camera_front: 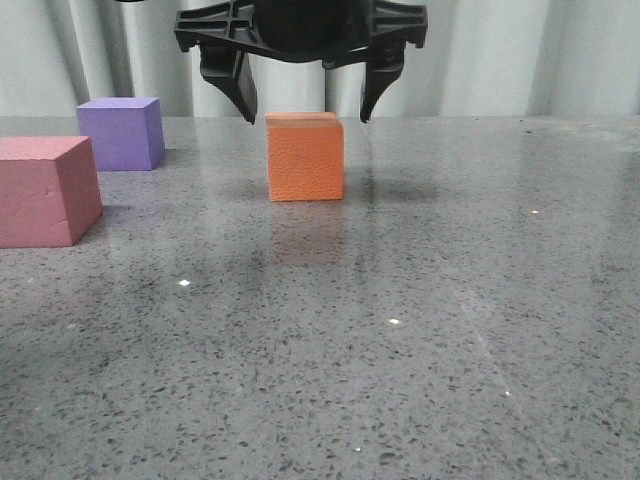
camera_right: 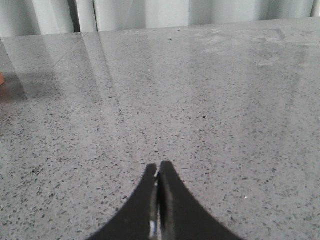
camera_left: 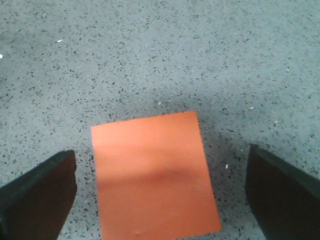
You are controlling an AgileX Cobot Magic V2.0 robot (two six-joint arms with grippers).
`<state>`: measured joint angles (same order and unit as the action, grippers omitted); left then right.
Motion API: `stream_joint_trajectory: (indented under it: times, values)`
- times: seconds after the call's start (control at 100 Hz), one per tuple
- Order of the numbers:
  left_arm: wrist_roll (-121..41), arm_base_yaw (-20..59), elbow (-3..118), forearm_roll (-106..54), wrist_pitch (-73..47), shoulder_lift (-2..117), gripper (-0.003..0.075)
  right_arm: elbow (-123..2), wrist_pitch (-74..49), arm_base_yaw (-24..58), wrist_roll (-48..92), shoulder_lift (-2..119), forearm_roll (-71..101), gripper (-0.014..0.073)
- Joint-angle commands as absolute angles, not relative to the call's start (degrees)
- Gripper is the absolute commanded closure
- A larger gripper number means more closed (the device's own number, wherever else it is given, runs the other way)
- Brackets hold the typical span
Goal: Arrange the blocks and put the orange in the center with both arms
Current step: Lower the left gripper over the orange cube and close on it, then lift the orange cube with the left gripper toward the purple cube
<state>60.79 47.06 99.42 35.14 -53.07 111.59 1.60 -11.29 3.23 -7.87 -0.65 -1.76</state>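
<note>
Orange foam cube (camera_front: 305,157) stands upright on the grey speckled bench (camera_front: 400,330), near the middle of the front view and toward the far edge, its wrinkled front face toward the camera. Left gripper (camera_front: 304,95) hangs directly above the cube with its fingers (camera_front: 233,85) spread wide, one tip on each side of the cube's top and neither touching it. In the left wrist view the cube (camera_left: 155,177) lies between the two dark fingers (camera_left: 40,192), with bare bench showing in the gap on both sides; the gripper (camera_left: 162,192) holds nothing.

Purple cube (camera_front: 121,132) sits at the far left of the bench, well apart from the orange one. Pink cube (camera_front: 45,190) rests nearer the camera at the left edge, partly cut off by the frame, just in front of the purple cube but not touching it.

Right gripper (camera_right: 158,182) appears only in its own wrist view, over open bench (camera_right: 200,100); its fingers (camera_right: 172,210) are pressed together tip to tip with nothing between them.
</note>
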Motion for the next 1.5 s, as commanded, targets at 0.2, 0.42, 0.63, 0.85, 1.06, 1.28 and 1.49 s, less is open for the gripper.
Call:
stream_joint_trajectory:
  times: [0.2, 0.42, 0.63, 0.85, 1.06, 1.28, 1.49]
  values:
    - [61.61, 46.8, 101.28, 35.52, -51.7, 112.05, 0.008, 0.76, -6.45, 2.91, -7.39, -2.01, -2.0, 0.0661]
    - [61.64, 46.8, 101.39, 34.76, -51.56, 113.06, 0.0092, 0.76, -6.45, 2.91, -7.39, -2.01, -2.0, 0.0661]
    - [61.64, 46.8, 101.67, 35.12, -51.67, 112.94, 0.0412, 0.76, -6.45, 2.91, -7.39, -2.01, -2.0, 0.0661]
    - [60.62, 46.8, 101.67, 35.98, -51.56, 110.07, 0.0667, 0.76, -6.45, 2.91, -7.39, -2.01, -2.0, 0.0661]
    - [58.33, 46.8, 100.21, 43.49, -53.8, 102.66, 0.0666, 0.76, -6.45, 2.91, -7.39, -2.01, -2.0, 0.0661]
    - [59.2, 46.8, 90.0, 50.76, -53.85, 94.01, 0.0666, 0.76, -6.45, 2.91, -7.39, -2.01, -2.0, 0.0661]
    - [63.2, 41.94, 78.68, 52.0, -49.69, 86.3, 0.0666, 0.76, -6.45, 2.91, -7.39, -2.01, -2.0, 0.0661]
